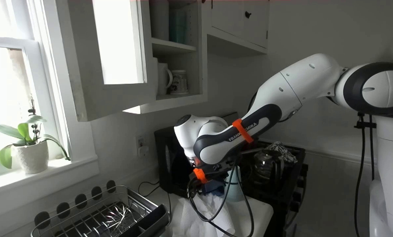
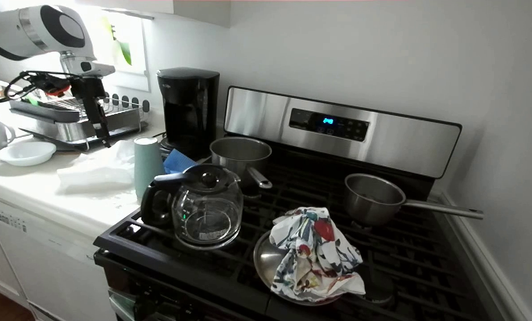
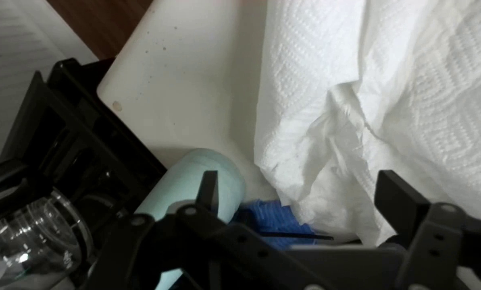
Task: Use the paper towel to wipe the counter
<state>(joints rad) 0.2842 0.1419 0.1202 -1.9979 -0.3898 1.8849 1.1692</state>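
Note:
The paper towel [image 3: 325, 100] lies white and crumpled on the counter, filling the right half of the wrist view. It also shows in both exterior views [image 1: 203, 215] [image 2: 98, 167]. The white counter [image 3: 200, 80] carries a few small dark specks near its corner, left of the towel in the wrist view. It shows in both exterior views [image 1: 260, 214] [image 2: 38, 187]. My gripper [image 3: 298, 177] is open, its fingers wide apart with nothing held. It points down above the towel, and a crumpled towel edge shows between the fingers. In an exterior view the fingertips [image 2: 106, 142] are just over the towel; contact is unclear.
A pale blue cup [image 2: 147, 167] stands beside the towel, behind the left finger in the wrist view [image 3: 200, 181]. A blue item [image 3: 280, 217] lies near it. A coffee maker [image 2: 190, 107], dish rack [image 1: 100, 214], white bowl [image 2: 27, 154] and glass coffee pot [image 2: 208, 214] are around.

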